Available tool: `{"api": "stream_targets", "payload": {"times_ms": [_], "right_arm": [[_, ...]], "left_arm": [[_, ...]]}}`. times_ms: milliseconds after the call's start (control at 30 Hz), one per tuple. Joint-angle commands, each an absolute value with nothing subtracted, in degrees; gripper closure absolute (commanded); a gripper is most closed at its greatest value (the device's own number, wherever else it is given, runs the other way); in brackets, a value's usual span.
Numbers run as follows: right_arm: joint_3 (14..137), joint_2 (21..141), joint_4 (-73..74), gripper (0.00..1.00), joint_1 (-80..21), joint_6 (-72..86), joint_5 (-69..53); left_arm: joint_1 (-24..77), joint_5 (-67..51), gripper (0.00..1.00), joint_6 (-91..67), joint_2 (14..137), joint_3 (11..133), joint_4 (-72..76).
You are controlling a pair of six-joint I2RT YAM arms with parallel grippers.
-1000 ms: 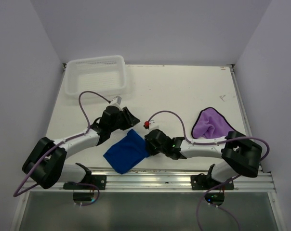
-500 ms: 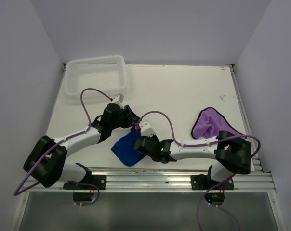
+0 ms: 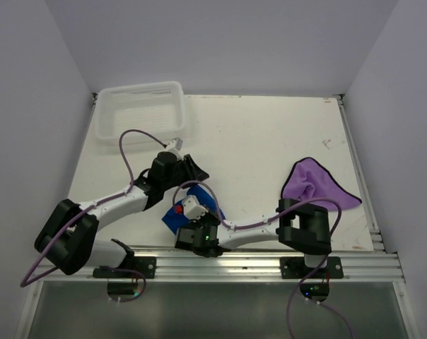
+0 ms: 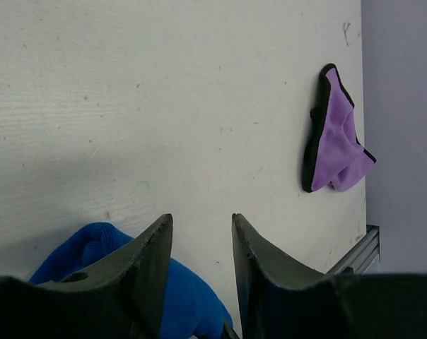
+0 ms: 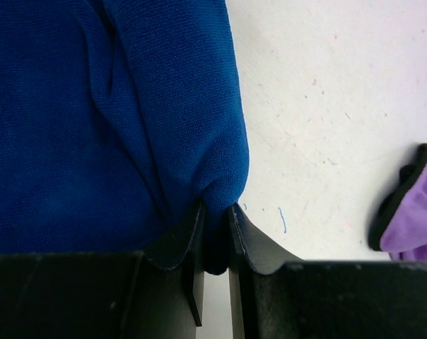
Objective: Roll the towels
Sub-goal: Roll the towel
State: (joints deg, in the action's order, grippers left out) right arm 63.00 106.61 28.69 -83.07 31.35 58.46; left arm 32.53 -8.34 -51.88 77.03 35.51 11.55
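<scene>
Top external view: a royal blue cloth towel (image 3: 172, 220) lies bunched on the white bench (image 3: 270, 141) near its front edge, between the two arms. The right arm (image 3: 256, 227) extends across to the left, and its wrist covers the middle of this towel. In the right wrist view the right jaws stand nearly together, pinching a fold at the edge of the blue towel (image 5: 93, 127). The left jaws are spread with bare bench and part of the blue towel showing between them. In the left wrist view the blue towel (image 4: 93, 247) shows just under one finger; whether they touch I cannot tell. A light purple cloth towel with a dark edge (image 3: 314, 182) lies crumpled well apart from the blue one, near the bench's right side. A white plastic mesh basket (image 3: 143, 109) sits at the far left corner.
</scene>
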Motion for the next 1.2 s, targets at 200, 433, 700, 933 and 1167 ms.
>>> {"api": "stream_targets", "payload": {"times_ms": [200, 433, 700, 933, 1167], "right_arm": [[74.09, 114.52, 48.85, 1.0, -85.69, 43.85, 66.53], [78.57, 118.38, 52.99, 1.0, -86.31, 45.62, 66.62], [81.04, 120.76, 56.25, 1.0, -87.36, 46.32, 67.94], [78.93, 117.78, 51.6, 0.94, -87.71, 44.74, 65.13], [75.42, 112.42, 46.59, 0.67, -87.71, 43.16, 63.46]], "left_arm": [[34.45, -10.45, 0.57, -53.7, 74.09, 33.05, 15.47], [35.68, -11.87, 0.57, -55.55, 73.21, 26.73, 19.94], [37.53, -10.99, 0.57, -56.34, 73.21, 23.64, 21.36], [37.71, -6.86, 0.58, -55.99, 74.35, 20.4, 20.74], [37.79, -4.13, 0.58, -54.14, 76.37, 19.43, 19.6]]}}
